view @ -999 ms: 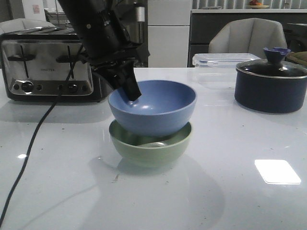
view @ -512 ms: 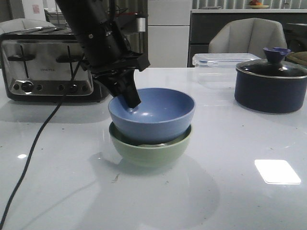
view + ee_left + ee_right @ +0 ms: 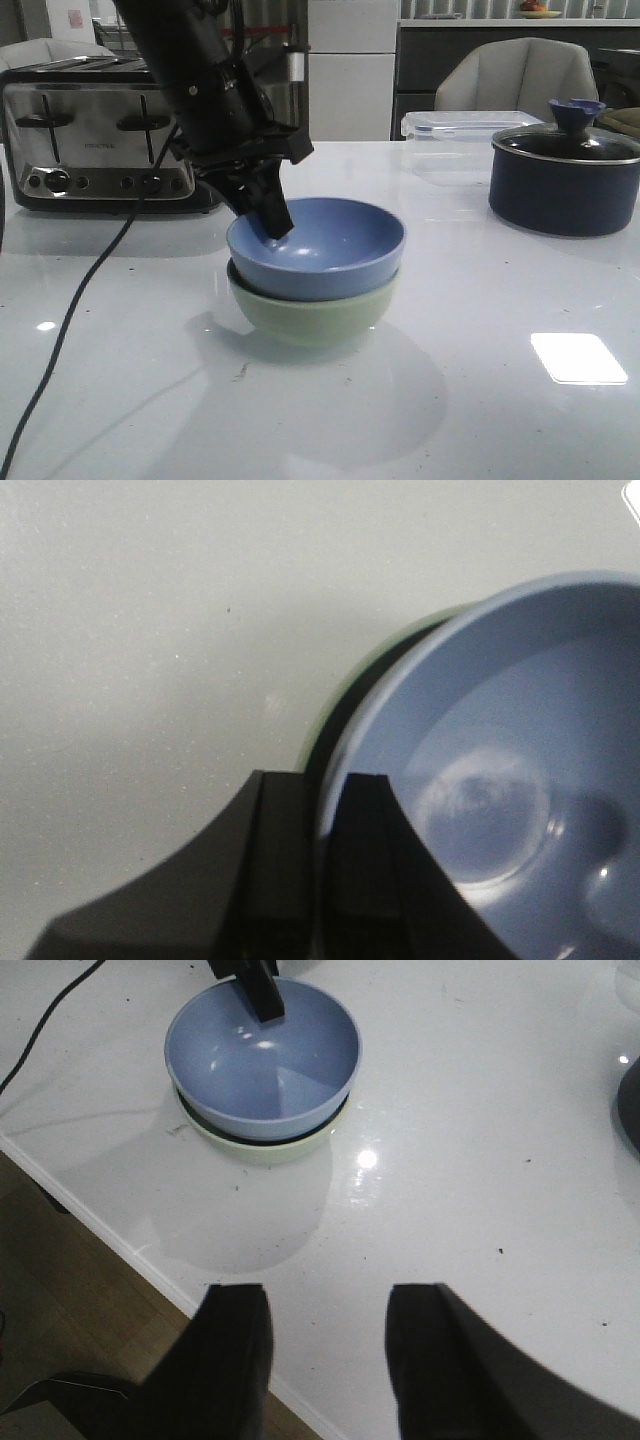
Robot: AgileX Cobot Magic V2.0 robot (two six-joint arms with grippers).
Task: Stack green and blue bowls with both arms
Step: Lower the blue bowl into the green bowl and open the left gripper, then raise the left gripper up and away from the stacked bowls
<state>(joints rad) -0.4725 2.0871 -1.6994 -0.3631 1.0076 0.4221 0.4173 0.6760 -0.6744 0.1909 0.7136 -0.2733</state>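
Now | blue bowl (image 3: 330, 250) nested in green bowl (image 3: 315, 315) | left hand (image 3: 318, 810) pinching blue rim | right hand (image 3: 325, 1345) open, empty

Bright, even light in the front and right wrist views, dimmer in the left. A bright rectangular glare patch lies on the glossy white table (image 3: 560, 420), and soft shadows spread below the stacked bowls. The left wrist view is blurred; its near fingers (image 3: 270, 880) are featureless black.

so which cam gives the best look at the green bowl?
Front view: the green bowl shows its whole side wall under the blue bowl, whose rim the left gripper pinches. The right wrist view shows only a pale crescent of it from above; the left wrist view just a thin sliver of rim.
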